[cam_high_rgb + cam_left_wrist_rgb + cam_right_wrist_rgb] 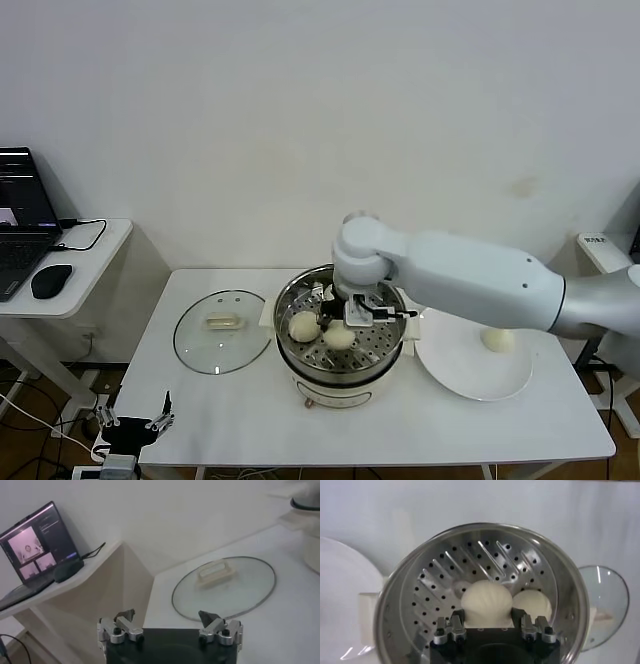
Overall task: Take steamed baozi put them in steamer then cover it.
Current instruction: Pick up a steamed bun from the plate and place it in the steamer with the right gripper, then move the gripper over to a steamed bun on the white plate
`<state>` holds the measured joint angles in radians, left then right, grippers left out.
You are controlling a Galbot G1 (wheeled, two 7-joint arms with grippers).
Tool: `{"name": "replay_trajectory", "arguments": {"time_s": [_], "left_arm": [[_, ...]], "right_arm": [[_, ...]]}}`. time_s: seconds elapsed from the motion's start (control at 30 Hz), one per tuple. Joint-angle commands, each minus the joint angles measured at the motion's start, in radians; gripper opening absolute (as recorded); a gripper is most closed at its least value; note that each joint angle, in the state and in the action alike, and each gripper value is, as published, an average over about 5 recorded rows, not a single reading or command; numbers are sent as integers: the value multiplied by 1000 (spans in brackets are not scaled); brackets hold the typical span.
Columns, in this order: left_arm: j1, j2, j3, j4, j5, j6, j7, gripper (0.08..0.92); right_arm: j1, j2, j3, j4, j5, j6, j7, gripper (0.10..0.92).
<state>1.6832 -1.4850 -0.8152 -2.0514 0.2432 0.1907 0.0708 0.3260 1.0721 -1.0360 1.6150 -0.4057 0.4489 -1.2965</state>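
Note:
The steamer (288,298) stands mid-table with its perforated tray (445,575) bare at the front. My right gripper (358,314) reaches down into it, shut on a steamed baozi (486,601) that sits low over the tray, a finger pressed to each side. This held baozi (340,336) lies beside a second baozi (303,325) (533,603) on the tray. A third baozi (497,340) rests on the white plate (462,372). The glass cover (222,330) (223,586) lies flat on the table left of the steamer. My left gripper (135,424) (167,620) hangs open, low by the table's front left corner.
A side desk (70,275) at the left carries a laptop (22,225) and a mouse (51,281). The steamer's cream base (340,385) sits near the table's front edge. The right arm (480,280) spans above the plate.

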Motion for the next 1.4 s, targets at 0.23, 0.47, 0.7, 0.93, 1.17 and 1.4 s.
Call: {"name": "replay_trajectory", "arguments": {"time_s": [0.23, 0.47, 0.7, 0.93, 1.17, 1.4], "left_arm": [[0, -2, 3, 1, 3, 0, 0, 823], [3, -2, 4, 1, 0, 1, 2, 823], [3, 0, 4, 0, -6, 2, 3, 823], [0, 0, 6, 1, -5, 3, 5, 823], [-2, 4, 11, -6, -7, 7, 14, 823], [-3, 23, 16, 0, -26, 9, 20, 823]], "right_arm": [[-71, 15, 8, 17, -52, -2, 22, 577], [-69, 10, -1, 25, -43, -15, 25, 577], [-46, -20, -13, 57, -29, -56, 60, 643], [-4, -82, 35, 90, 12, -98, 75, 810], [76, -219, 140, 117, 189, -269, 86, 823], [123, -408, 122, 68, 474, -590, 139, 823]]}}
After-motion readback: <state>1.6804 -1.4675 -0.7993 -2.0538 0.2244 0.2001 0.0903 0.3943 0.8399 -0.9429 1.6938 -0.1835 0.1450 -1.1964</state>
